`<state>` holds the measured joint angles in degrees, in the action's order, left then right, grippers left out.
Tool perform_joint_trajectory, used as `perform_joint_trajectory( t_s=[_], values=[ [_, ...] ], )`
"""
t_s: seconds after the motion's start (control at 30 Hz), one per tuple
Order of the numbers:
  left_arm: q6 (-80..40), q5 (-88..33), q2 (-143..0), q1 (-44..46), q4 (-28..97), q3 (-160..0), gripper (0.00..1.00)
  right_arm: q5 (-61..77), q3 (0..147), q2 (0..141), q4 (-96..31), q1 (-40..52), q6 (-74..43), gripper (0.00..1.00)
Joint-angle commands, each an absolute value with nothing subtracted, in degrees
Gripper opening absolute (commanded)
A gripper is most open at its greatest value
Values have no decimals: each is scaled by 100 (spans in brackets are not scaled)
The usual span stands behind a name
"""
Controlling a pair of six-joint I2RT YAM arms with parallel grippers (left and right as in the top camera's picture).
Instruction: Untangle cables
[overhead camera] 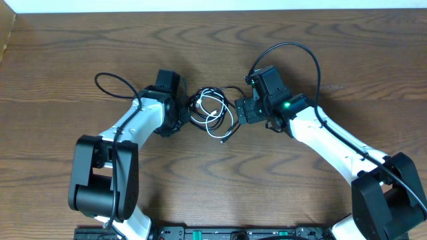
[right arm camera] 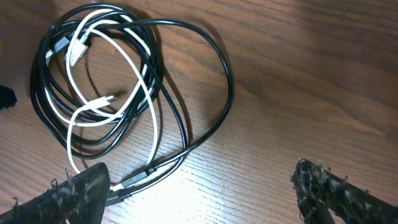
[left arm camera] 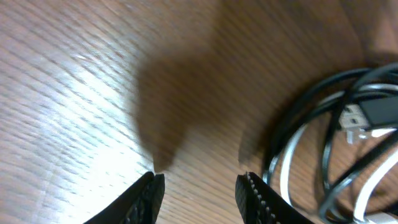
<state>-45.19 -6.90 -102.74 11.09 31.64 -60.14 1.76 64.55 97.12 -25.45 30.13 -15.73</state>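
- Cables [overhead camera: 212, 115] lie in one loose knot on the table [overhead camera: 67, 53], right between the two arms: one white cable [right arm camera: 153, 124] threaded through black coils, with a wide black loop [right arm camera: 231, 87] flung out to one side.
- From where I stand, the left gripper [left arm camera: 199, 186] is partly open with only bare wood in its gap. The bundle sits just beside one finger, perhaps brushing it.
- The right gripper [right arm camera: 205, 193] is spread wide and holds nothing. A black plug end runs close past one of its fingers.
- Biggest worry, I'd say: either jaw closing where strands cross would pinch two or three cords at once, and pulling would cinch the knot rather than loosen it.
- These cords are much thinner than the fingers, so a single strand could slip out, or be missed against the wood.
- If both arms tug the same cord, the whole heap would likely drag across the table rather than open up.
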Motion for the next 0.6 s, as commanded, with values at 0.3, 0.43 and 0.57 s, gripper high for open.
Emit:
perform_joint_trajectory(
  t_s=[0.3, 0.43, 0.57],
  values=[
    [-4578, -786, -10370, 1452, 2679, -5977, 49, 204, 6479, 9751, -2528, 3009, -1577, 92],
    [-4580, -788, -10560, 1555, 2655, -5977, 49, 207, 6479, 9751, -2528, 3011, -1579, 92],
    [-4578, -792, -10879, 1682, 2655, -5979, 47, 204, 6479, 9751, -2528, 3009, -1577, 92]
  ],
)
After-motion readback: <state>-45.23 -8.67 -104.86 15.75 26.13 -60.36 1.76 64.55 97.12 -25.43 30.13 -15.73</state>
